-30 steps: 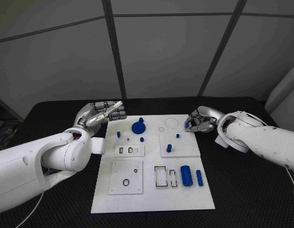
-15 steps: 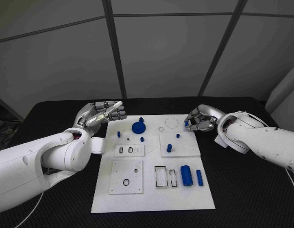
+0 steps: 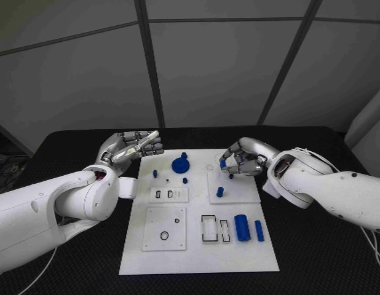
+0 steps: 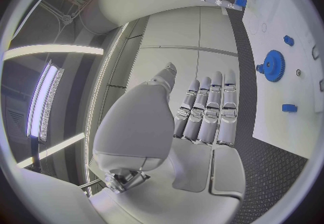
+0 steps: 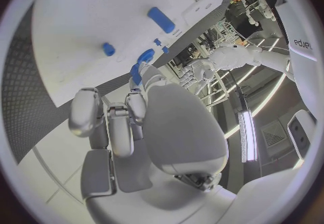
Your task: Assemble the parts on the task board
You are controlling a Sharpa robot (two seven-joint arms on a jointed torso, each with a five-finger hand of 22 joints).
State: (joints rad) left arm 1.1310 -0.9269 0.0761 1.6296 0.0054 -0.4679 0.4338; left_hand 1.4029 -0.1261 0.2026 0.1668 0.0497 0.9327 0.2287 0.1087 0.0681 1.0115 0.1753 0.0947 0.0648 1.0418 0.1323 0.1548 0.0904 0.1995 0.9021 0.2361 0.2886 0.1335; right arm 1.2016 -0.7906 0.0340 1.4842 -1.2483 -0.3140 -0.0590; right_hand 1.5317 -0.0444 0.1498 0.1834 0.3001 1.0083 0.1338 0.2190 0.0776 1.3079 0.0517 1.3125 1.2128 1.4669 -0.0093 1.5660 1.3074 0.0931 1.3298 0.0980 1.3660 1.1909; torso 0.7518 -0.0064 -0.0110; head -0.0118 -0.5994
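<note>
We see the white board (image 3: 199, 246) holding a blue gear (image 3: 180, 165) near its far edge, with a thick blue cylinder (image 3: 241, 227) and a thin blue rod (image 3: 258, 230) toward its near edge. Right hand (image 3: 241, 160), over the board's far right, pinches a small blue peg (image 3: 224, 164). Left hand (image 3: 133, 146), off the board's far left corner, is part open, empty.
</note>
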